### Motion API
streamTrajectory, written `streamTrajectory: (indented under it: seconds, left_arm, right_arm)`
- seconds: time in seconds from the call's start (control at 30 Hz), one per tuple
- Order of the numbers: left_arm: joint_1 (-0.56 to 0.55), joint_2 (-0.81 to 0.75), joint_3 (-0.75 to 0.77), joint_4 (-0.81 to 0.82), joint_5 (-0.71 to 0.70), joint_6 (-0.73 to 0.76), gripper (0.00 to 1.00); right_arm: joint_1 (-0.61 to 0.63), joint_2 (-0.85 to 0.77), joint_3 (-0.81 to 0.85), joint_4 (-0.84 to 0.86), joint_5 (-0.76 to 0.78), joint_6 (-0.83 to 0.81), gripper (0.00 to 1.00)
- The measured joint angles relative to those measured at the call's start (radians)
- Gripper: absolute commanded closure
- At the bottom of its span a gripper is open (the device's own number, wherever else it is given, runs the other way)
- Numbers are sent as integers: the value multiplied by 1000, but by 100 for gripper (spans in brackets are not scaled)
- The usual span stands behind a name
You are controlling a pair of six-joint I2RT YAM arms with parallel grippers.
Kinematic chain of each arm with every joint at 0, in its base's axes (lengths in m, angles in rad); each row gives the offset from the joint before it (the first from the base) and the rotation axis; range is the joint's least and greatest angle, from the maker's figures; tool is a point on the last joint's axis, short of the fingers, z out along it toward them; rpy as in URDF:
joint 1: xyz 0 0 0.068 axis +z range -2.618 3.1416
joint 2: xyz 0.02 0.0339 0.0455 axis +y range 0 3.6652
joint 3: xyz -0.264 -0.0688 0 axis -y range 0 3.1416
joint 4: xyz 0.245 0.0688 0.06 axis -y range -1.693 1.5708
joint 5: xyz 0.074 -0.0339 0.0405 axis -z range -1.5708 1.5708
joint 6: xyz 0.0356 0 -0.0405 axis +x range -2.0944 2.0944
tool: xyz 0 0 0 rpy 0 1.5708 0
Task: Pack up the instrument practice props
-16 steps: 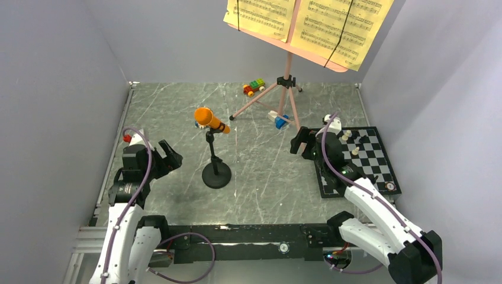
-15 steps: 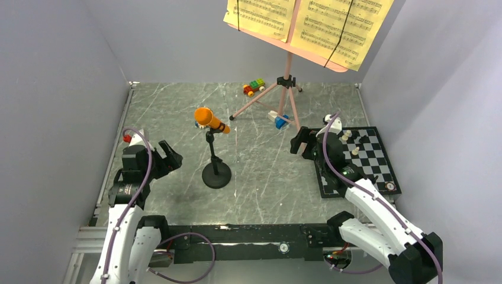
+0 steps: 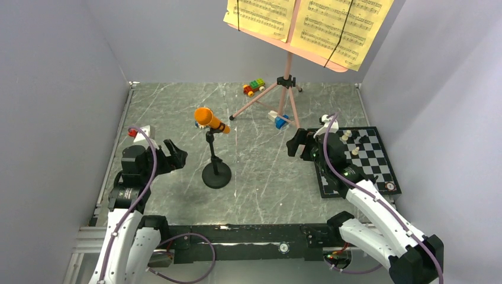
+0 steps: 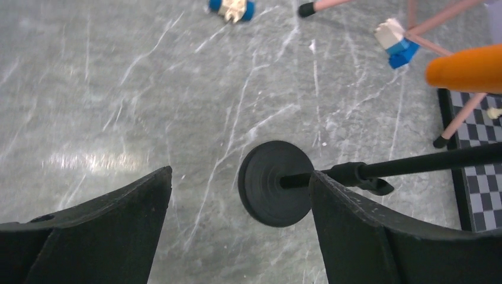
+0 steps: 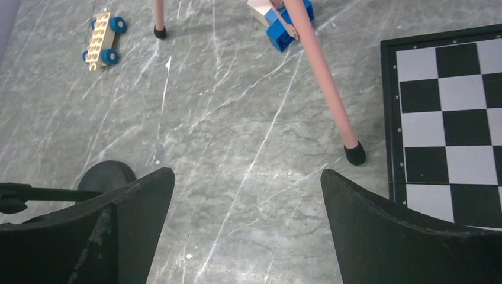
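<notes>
Closer now, my left claw hangs high beside the mic stand, jaws wide and empty. My right claw hangs open by the chessboard, with the pink music stand ahead.

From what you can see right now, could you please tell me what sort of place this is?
Probably a staged robot test cell, not a real music room: plain grey walls box in a marble-look table, and a pink music stand and orange microphone share it with a chessboard.

Toy cars, chessboard, grey table
</notes>
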Motion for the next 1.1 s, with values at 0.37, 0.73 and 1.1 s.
streamTrajectory:
  seconds: [0.37, 0.73, 1.1]
  left_arm:
    - [-40, -54, -137, 272, 247, 89, 33]
    - [-166, -118, -156, 406, 368, 328, 26]
    - [-225, 3, -101, 519, 383, 428, 31]
  right_arm:
    - [4, 92, 23, 10, -128, -10, 1]
    - [42, 105, 34, 19, -183, -41, 1]
    - [50, 102, 34, 30, -189, -48, 1]
